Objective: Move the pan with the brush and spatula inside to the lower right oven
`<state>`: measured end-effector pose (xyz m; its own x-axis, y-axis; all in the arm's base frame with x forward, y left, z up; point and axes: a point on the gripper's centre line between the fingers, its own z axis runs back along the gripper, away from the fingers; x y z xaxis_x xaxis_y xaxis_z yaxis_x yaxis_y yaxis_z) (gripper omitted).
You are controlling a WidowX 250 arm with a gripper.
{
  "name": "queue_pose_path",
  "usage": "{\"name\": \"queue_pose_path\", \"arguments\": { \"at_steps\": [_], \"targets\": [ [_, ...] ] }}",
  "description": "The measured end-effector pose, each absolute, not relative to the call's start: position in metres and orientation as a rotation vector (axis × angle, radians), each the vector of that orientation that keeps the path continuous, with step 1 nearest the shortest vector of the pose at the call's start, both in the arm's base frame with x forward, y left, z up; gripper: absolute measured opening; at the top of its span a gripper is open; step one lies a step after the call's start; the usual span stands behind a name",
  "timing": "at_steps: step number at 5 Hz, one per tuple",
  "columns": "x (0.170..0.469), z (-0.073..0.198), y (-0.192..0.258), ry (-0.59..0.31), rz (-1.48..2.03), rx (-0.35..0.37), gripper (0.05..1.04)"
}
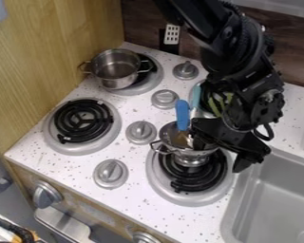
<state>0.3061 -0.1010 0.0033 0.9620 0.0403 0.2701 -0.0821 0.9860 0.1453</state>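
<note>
Nearly done, by my read: the small round silver metal pan (182, 153) is at the lower right black coil burner (181, 185), blue-handled utensil (182, 115) and pale-blue-handled utensil (195, 97) inside. Can't tell you which is the brush. Likely left: seat it fully, let go, back off. Your black end effector (219, 151) is right at the pan; the pan sits mostly image-left of it. Can't tell whether it's gripping or released.

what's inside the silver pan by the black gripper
Two utensils, with a blue handle and a light blue handle sticking up. The gripper covers the right side of the pan, so what lies there can't be seen.
</note>
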Motion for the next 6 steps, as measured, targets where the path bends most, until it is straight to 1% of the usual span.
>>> {"name": "queue_pose_path", "arguments": {
  "at_steps": [1, 3, 4, 5, 6],
  "targets": [
    [0.304, 0.010, -0.098, -0.259, 0.056, 0.174, 1.001],
    [0.304, 0.015, -0.098, -0.249, 0.079, 0.175, 1.001],
    [0.305, 0.026, -0.098, -0.270, 0.096, 0.167, 1.001],
    [0.305, 0.030, -0.096, -0.257, 0.105, 0.189, 1.001],
    [0.311, 0.040, -0.096, -0.259, 0.105, 0.191, 1.001]
  ]
}}
